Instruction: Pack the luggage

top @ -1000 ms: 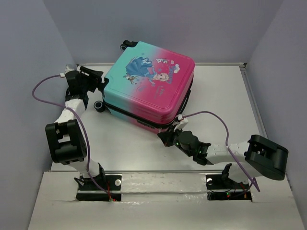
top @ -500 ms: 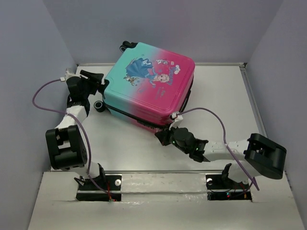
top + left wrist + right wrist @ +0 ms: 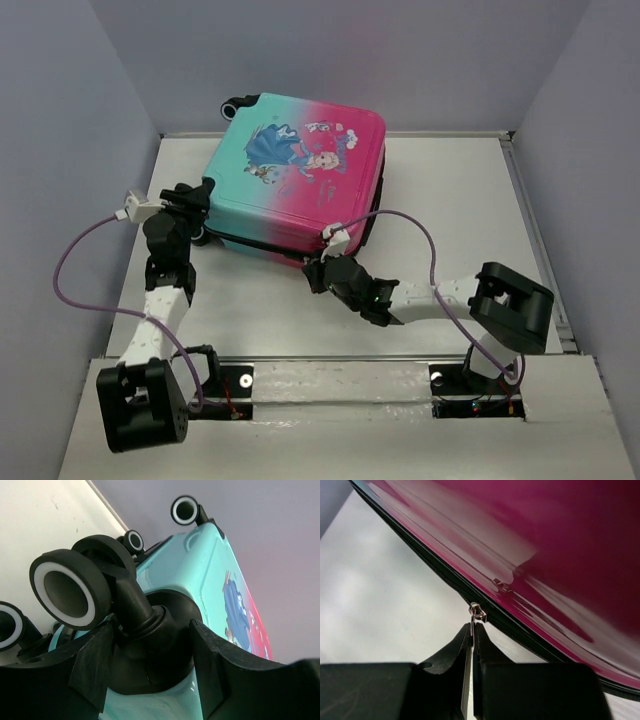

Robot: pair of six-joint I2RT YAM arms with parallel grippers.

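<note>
Right claw (image 3: 472, 628) pinched shut on the zipper pull (image 3: 477, 613); left claw (image 3: 152, 630) set astride a wheel mount of the luggage (image 3: 300, 170).

The luggage lies flat and closed on the white table (image 3: 460, 210), towards its far side and a little left of centre. The princess print faces up, the teal wheeled end is on the left and the pink end on the right. At the near-left corner, the left claw's fingers (image 3: 95, 660) stand apart on either side of the black socket that carries one wheel (image 3: 70, 590); whether they press on it cannot be told. On the near pink edge, the right claw's tips meet on the small metal pull, which hangs from the dark zip line (image 3: 530, 630) between the two shell halves.
</note>
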